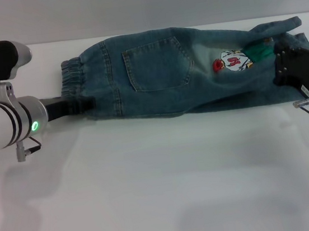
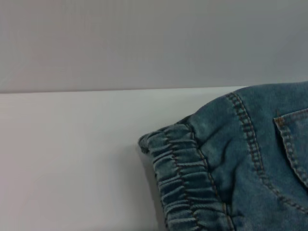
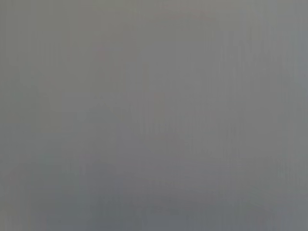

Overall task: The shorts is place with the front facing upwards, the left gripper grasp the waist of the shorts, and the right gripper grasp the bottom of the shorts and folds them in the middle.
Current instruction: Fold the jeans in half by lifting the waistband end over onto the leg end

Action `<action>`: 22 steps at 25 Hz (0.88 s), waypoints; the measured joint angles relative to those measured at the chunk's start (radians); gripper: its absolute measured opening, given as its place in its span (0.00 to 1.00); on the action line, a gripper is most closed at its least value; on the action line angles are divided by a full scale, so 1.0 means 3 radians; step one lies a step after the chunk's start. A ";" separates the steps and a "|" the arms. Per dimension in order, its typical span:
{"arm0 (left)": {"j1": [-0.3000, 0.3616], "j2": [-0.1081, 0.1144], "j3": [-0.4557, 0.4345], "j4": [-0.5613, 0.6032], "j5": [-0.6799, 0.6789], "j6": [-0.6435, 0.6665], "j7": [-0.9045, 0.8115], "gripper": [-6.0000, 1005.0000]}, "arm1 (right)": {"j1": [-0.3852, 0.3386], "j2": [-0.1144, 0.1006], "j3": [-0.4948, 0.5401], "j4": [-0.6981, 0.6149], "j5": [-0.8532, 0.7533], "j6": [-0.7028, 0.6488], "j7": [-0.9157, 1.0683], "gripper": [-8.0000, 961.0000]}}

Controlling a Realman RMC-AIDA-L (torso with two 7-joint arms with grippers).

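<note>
The blue denim shorts (image 1: 183, 72) lie across the far part of the white table, with a patch pocket (image 1: 157, 64) and the cartoon patch (image 1: 232, 61) facing up. The gathered waist (image 1: 74, 80) is at the left and also shows in the left wrist view (image 2: 185, 185). The bottom hems (image 1: 282, 29) are at the right, rumpled and layered. My left gripper (image 1: 88, 105) is at the near corner of the waist and open. My right gripper (image 1: 280, 72) is at the middle of the shorts' right end and shut. The right wrist view shows only plain grey.
The white table (image 1: 162, 182) reaches from the shorts to the near edge. Its far edge meets a grey wall (image 1: 141, 4) just behind the shorts. The left arm (image 1: 3, 125) lies low over the table's left side.
</note>
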 joint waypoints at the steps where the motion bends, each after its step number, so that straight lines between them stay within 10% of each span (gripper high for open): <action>1: -0.0001 -0.0004 0.0006 0.0002 -0.0017 -0.0015 0.0000 0.84 | -0.0001 0.0000 0.0000 0.0004 0.0000 0.0000 0.0000 0.01; 22: 0.0239 -0.0005 0.0137 -0.0127 -0.0226 0.0277 0.0044 0.48 | -0.0093 -0.0006 0.0009 0.0108 -0.0001 -0.0020 0.0000 0.01</action>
